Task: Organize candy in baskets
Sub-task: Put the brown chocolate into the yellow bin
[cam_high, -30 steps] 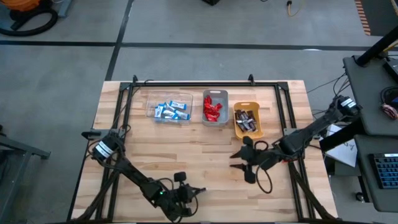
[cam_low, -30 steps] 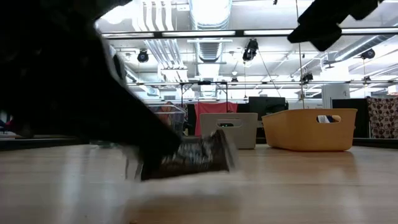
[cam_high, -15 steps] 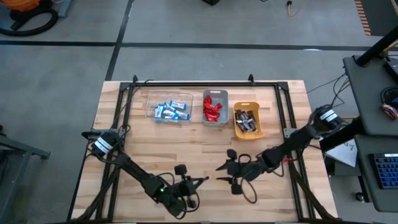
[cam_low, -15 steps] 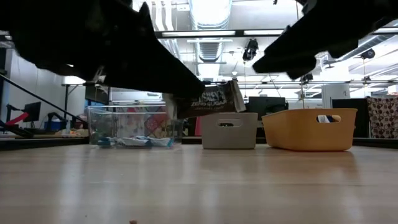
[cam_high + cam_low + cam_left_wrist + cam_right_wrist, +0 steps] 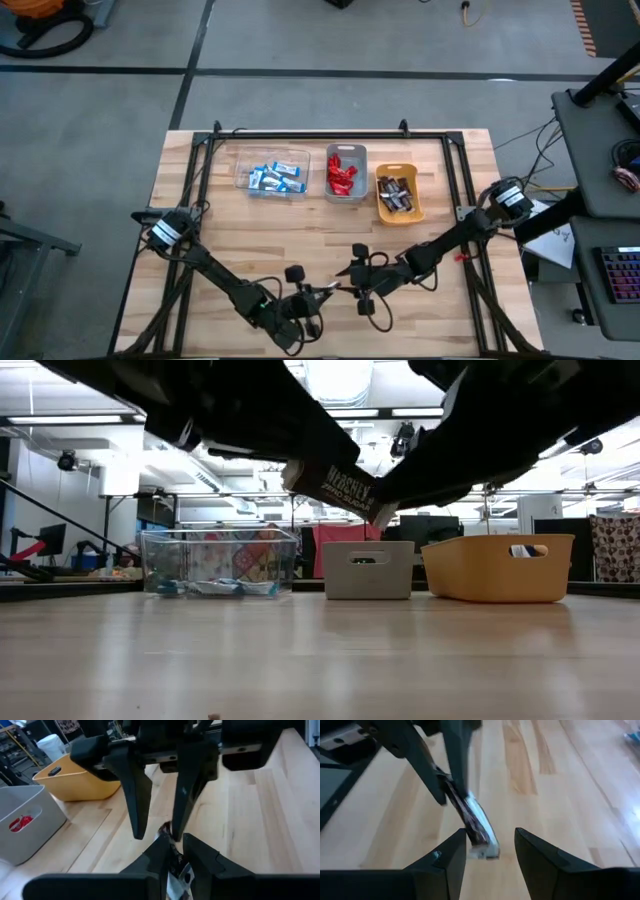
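We see the table [image 5: 300, 240] with three baskets in a row at its far side: clear basket [image 5: 272, 172] with blue-and-white candy, grey basket [image 5: 346, 172] with red candy, orange basket [image 5: 398, 195] with dark bars. No loose candy shows on the table itself.

Both arms meet over the near middle of the table, well apart from the baskets. The left hand [image 5: 318, 292] pinches a dark brown bar [image 5: 335, 487], held up in the air and tilted; in the left wrist view its fingers [image 5: 161, 854] press together on the bar's end. The right hand [image 5: 352, 278] faces it with fingers [image 5: 451, 855] spread, the free end of the bar [image 5: 472, 822] lying between them, apparently not yet touched; that is hard to tell from the low view, where the dark hands overlap.

This looks like a handover of the last bar, bound for the orange basket on the right arm's side.

Risks as we judge them:
- The left hand lets go before the right one closes, and the bar drops to the table.
- The right fingers close off-centre on the slick wrapper, and the bar slips or twists out.
- The hands are close, so fingers may collide.
- A tilted grip could catch the orange basket's rim at release.
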